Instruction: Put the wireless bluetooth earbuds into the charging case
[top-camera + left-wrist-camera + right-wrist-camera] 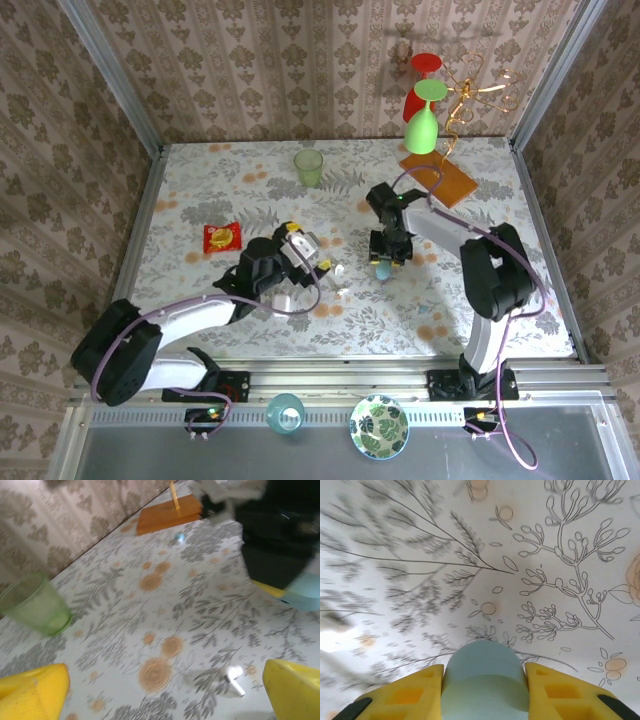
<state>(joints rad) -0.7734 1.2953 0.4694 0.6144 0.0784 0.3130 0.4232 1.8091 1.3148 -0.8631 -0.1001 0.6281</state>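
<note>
A tiny glossy white earbud (232, 676), short-stemmed, lies on the floral-print table (150, 555) between the left fingers (35, 692) — yellow, spread wide. The right fingers (405, 697) pinch a smooth pale-blue rounded disc (485, 680); damask wallpaper (75, 520) behind the table.

tablecloth (250, 190): white, grey leaf-and-branch print, scattered orange blossoms
walls (300, 70): beige damask wallpaper
cup (35, 605): translucent green
earbud (232, 676): glossy white
rounded disc (485, 680): pale blue
right gripper fingers (405, 697): yellow
left gripper fingers (30, 690): yellow
packet (222, 237): red with yellow
stand base (437, 180): orange-brown
bowl (360, 415): white with green leaf pattern
goblets (422, 128): one lime green, one red
arms (190, 318): white links, black joints
</note>
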